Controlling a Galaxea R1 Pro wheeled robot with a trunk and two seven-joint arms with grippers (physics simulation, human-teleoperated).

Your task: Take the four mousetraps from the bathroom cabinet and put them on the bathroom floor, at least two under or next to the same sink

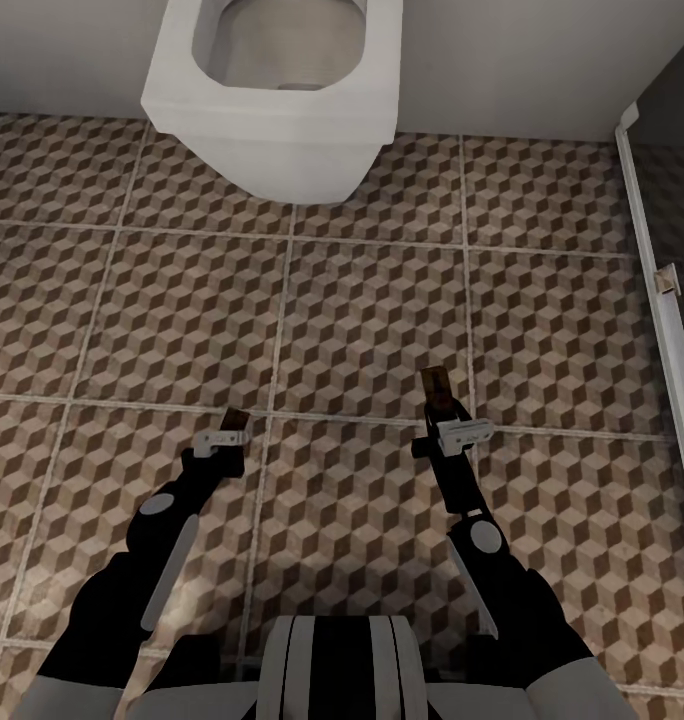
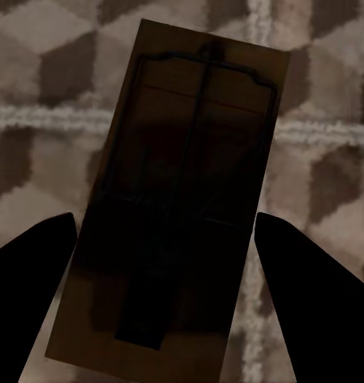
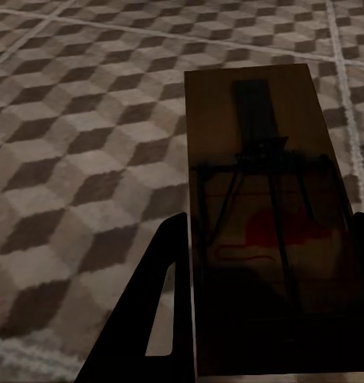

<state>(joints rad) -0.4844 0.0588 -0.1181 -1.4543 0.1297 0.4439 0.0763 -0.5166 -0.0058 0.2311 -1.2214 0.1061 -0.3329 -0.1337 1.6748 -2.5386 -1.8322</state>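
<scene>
Each of my grippers holds a mousetrap above the bathroom floor (image 1: 362,300), whose tiles carry a brown and beige cube pattern. My left gripper (image 1: 225,436) is shut on a tan mousetrap (image 1: 235,416); in the left wrist view that trap (image 2: 198,120) sits between the dark fingers (image 2: 30,295) of the left gripper (image 2: 164,219), over a grout line. My right gripper (image 1: 448,425) is shut on another mousetrap (image 1: 436,387), which points forward. In the right wrist view this board (image 3: 254,120) with its wire parts lies in the right gripper (image 3: 270,223). The cabinet and the bathroom sink are out of view.
A white toilet (image 1: 277,95) stands against the wall straight ahead, roughly one tile beyond the grippers. A dark glass panel with a white frame (image 1: 657,290) runs along the right side. Open tiled floor lies to the left and between the arms.
</scene>
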